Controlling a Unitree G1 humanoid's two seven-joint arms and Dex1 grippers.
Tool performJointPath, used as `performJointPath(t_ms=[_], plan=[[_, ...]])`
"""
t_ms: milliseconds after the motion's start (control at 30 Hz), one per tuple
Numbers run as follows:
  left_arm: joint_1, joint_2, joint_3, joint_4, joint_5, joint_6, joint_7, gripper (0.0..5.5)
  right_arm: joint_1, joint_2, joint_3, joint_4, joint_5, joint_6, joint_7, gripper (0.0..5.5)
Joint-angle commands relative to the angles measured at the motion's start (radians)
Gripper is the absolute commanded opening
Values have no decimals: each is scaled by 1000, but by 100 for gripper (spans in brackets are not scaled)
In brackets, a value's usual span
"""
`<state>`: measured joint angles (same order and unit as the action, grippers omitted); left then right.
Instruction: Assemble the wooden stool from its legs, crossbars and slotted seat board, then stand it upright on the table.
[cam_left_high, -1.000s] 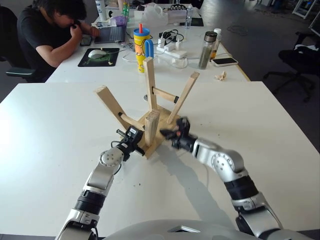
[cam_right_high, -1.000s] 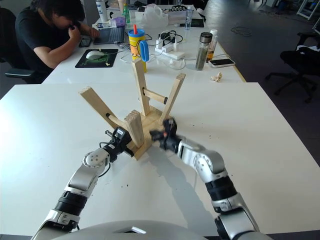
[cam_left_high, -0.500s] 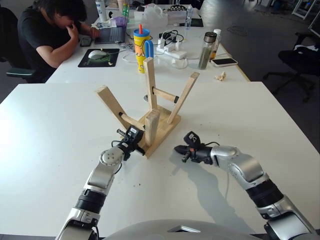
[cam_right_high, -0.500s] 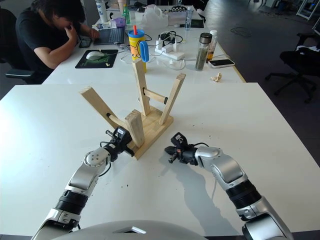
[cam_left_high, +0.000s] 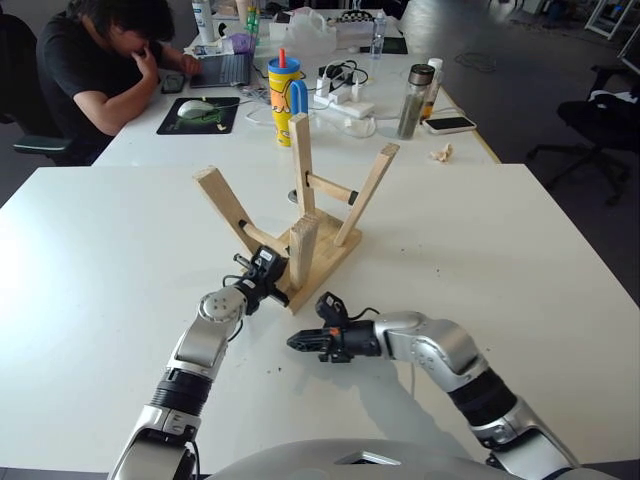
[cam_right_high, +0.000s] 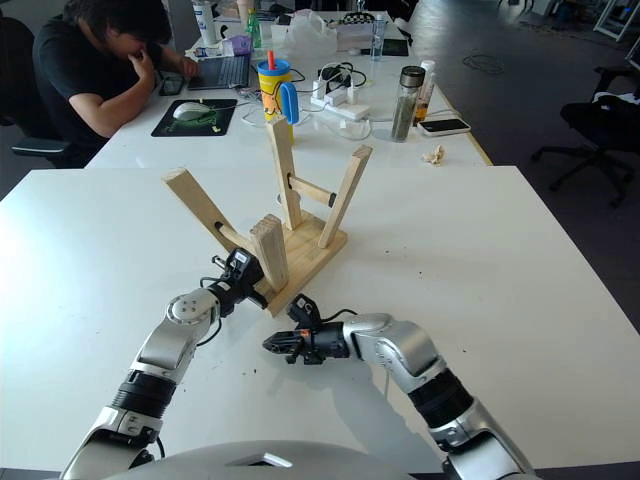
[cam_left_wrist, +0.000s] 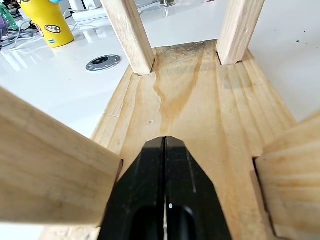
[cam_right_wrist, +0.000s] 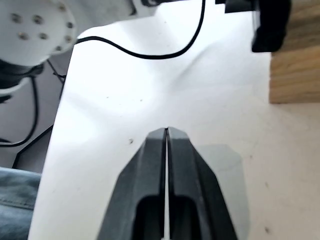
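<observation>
Status: assembly appears complete; final orientation is outstanding.

1. The stool sits inverted near the middle of the white table. The slotted seat board lies flat on the table, and four legs point upward from it, splayed outward.
2. A crossbar joins the two far legs. Another runs between the left leg and the near one (its seating in the legs is too small to confirm).
3. The left gripper is at the near left corner of the seat board, between two legs. Its fingers are pressed together with nothing between them, the tip over the board's upturned underside. Contact with the wood cannot be confirmed.
4. The right gripper is low over the table just in front of the stool, apart from it. Its fingers are also pressed together and hold nothing.

Remaining work, as judged: turn the stool over so that the legs bear on the table and the seat faces up. Neither gripper currently has a hold suited to that turn.
</observation>
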<state>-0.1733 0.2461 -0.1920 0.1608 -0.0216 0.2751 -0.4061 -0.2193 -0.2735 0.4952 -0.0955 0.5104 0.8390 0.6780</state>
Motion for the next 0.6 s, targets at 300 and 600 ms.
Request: performJointPath(t_ms=[300,600], plan=[[82,39,18,-82,-11,206,-14,0,-61,137,-73,154,-246,-75,-285,3],[146,55,-10,-357,2,327,5,0,-67,81,-150,138,-314,-109,-306,3]])
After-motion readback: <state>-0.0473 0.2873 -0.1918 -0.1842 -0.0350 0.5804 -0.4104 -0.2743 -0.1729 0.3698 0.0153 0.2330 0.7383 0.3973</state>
